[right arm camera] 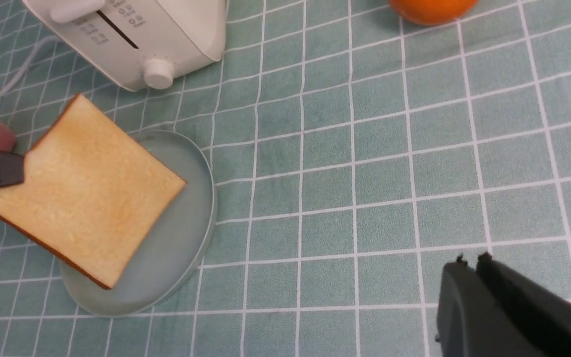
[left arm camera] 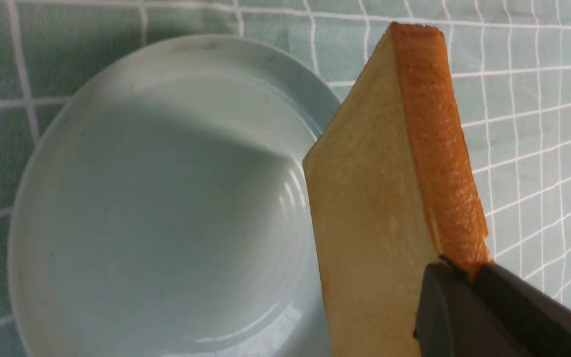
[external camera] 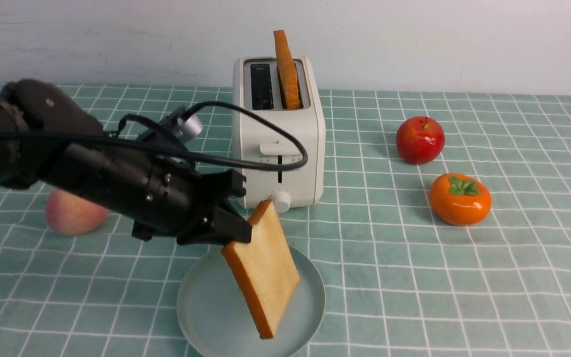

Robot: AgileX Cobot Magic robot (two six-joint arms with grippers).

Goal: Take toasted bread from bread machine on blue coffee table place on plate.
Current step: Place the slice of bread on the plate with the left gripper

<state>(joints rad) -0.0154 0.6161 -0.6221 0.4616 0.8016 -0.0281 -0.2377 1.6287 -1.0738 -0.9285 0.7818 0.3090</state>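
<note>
1. The blue coffee table (external camera: 464,277) wears pale teal-green cloth crossed by a white grid.
2. The bread machine (external camera: 253,136) is cream-white, with small grey icons and dark slots.
3. The toasted bread (external camera: 265,267) has a pale golden-tan face and orange-brown crust; the slice in the slot (external camera: 286,69) shows the same orange-brown.
4. The plate (external camera: 201,307) is plain pale blue-green.
5. The left gripper (external camera: 241,233) and right gripper (right arm camera: 471,260) are black.
6. At two o'clock from the plate: a red apple (external camera: 420,140) and an orange persimmon (external camera: 460,199) with a green leaf cap.
7. At ten o'clock: a pink-yellow peach (external camera: 70,214).
</note>
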